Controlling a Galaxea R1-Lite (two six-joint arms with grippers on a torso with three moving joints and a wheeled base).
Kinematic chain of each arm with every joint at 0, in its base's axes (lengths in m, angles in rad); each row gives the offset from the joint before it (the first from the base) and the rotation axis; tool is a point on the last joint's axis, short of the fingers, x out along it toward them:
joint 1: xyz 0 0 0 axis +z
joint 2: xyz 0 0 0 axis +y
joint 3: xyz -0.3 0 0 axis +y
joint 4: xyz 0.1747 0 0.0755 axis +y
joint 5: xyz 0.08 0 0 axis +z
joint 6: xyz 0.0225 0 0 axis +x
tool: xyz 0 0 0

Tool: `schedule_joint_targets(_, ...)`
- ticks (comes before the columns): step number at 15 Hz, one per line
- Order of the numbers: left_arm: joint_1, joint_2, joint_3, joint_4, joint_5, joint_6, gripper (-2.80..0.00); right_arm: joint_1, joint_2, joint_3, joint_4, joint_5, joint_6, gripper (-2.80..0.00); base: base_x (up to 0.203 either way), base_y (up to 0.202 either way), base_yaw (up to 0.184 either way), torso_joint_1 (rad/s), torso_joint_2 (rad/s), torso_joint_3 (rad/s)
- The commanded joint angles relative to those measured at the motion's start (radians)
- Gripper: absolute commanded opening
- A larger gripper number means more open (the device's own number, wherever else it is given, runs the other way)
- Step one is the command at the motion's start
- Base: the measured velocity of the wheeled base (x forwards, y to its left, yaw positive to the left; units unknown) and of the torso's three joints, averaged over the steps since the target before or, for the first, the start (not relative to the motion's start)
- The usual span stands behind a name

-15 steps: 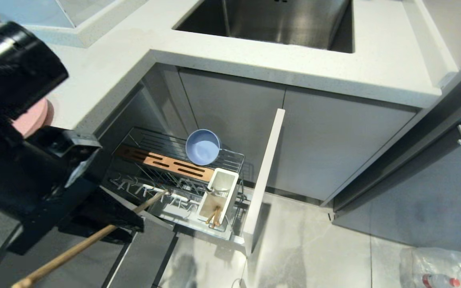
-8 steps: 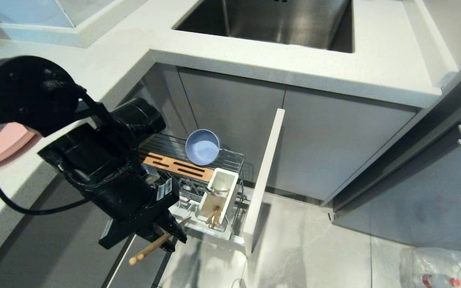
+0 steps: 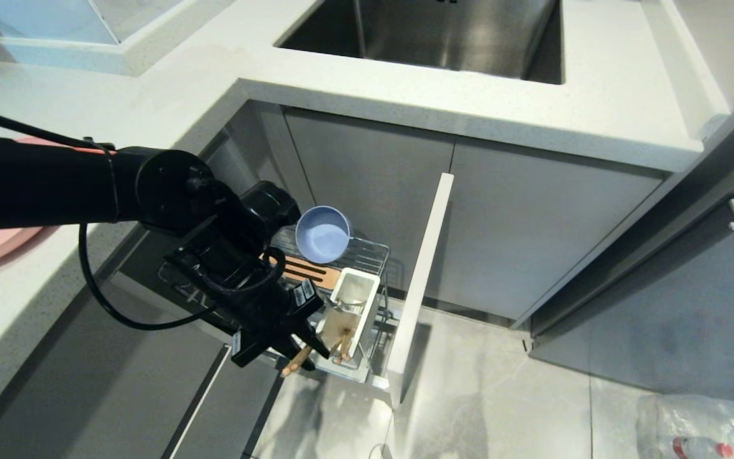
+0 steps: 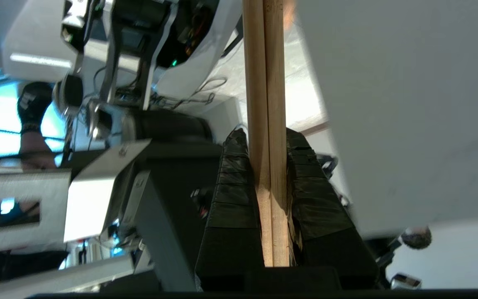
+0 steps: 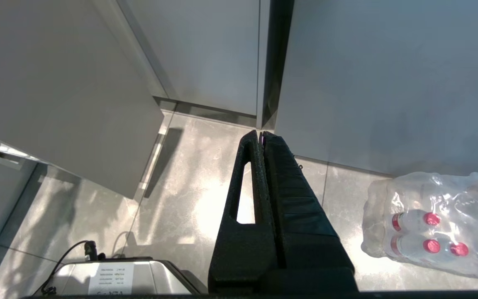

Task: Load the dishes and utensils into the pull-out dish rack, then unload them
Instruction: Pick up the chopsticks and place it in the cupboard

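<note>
Now the chopsticks are sitting clamped side by side between the left gripper fingers, which have swung down from counter height to just beside the white utensil cup in the pull-out dish rack. Loading looks imminent. The right gripper is hanging parked, fingers pressed together.

Your right hand: fingers pressed together, nothing between them, hanging above the pale tiled floor. Grey cabinet doors stand beyond. A shrink-wrapped pack of red-capped bottles lies on the floor beside the hand.
</note>
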Motion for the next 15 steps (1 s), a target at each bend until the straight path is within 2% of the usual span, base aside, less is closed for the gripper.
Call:
schedule_joint_targets(1,0.006,0.048,-0.018,-0.003,-0.003,-0.005,-2.80,0.000,0.000,0.000,-0.001,0.000,0.000,-2.80,0.000,0.000,0.000,0.000,0.00,0.000)
schedule_joint_targets(7,0.024,0.108,-0.063,-0.006,-0.062,-0.005,-2.80,0.000,0.000,0.000,-0.001,0.000,0.000,-2.80,0.000,0.000,0.000,0.000,0.00,0.000)
schedule_joint_targets(15,0.047,0.175,-0.085,-0.061,-0.069,-0.005,-2.80,0.000,0.000,0.000,0.001,0.000,0.000,-2.80,0.000,0.000,0.000,0.000,0.00,0.000)
